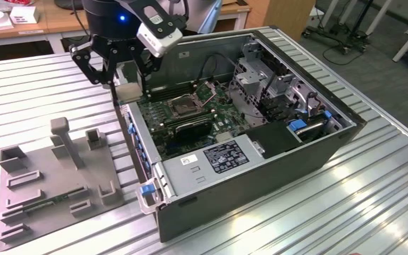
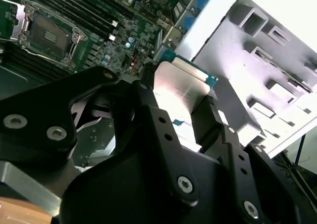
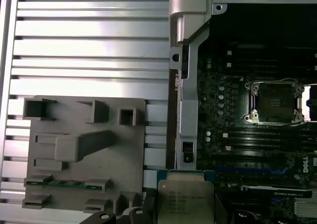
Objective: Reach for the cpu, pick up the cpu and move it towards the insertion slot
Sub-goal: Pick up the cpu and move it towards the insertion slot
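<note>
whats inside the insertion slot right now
Nothing sits in the insertion slot: its silver frame surrounds a bare dark centre. The cpu is held in the gripper, above the case wall. The cpu's underside is hidden.

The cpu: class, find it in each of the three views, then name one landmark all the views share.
Exterior view: the cpu hangs in the end effector over the case's edge.
Second wrist view: the cpu sits between black fingers, centre.
First wrist view: the cpu is beside the grey fixture.
Shared landmark: the insertion slot.
</note>
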Controlling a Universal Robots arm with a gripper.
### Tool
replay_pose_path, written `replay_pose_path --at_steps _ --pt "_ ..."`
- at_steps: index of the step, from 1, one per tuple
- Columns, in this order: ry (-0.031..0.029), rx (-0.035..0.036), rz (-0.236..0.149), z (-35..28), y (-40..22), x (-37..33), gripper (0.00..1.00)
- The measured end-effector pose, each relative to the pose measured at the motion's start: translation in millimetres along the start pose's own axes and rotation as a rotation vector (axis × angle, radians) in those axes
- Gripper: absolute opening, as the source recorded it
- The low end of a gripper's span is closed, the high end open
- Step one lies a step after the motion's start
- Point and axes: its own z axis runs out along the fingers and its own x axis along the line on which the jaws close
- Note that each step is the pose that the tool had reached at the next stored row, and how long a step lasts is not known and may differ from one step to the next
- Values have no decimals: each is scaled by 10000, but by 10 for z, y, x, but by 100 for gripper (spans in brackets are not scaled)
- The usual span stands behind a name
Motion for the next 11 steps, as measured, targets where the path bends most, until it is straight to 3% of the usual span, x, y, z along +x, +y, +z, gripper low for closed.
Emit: replay_pose_path --at_steps 11 --pt "0 0 0 2 -6 -180 54"
